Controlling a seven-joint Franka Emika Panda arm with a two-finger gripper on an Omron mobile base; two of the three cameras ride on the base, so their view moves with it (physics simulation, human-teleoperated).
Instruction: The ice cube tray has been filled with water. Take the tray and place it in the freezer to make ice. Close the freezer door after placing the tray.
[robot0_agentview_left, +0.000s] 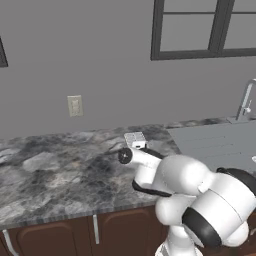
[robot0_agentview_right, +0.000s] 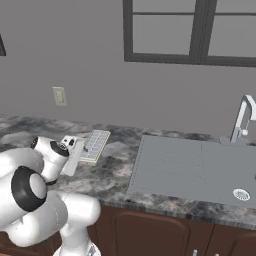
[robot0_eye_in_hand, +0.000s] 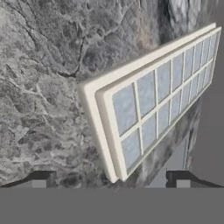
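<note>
The ice cube tray (robot0_eye_in_hand: 157, 100) lies flat on the marble counter, a long whitish-grey grid whose cells carry the pale blue-grey tint of water (robot0_eye_in_hand: 124, 108). My gripper (robot0_eye_in_hand: 111, 180) hovers open over the tray's near end, its two dark fingertips (robot0_eye_in_hand: 41, 178) spread wide on either side of that end, nothing between them. In the right base view the tray (robot0_agentview_right: 95, 145) sits just beyond my hand, near the back of the counter. In the left base view a corner of the tray (robot0_agentview_left: 135, 140) peeks out past my wrist. The freezer and its door are out of view.
A grey sink basin (robot0_agentview_right: 200, 170) with a faucet (robot0_agentview_right: 242, 120) lies right of the tray. The wall behind holds a socket plate (robot0_agentview_left: 75, 105) and a dark-framed window (robot0_agentview_right: 190, 30). Dark wood cabinets (robot0_agentview_left: 60, 235) run under the counter edge.
</note>
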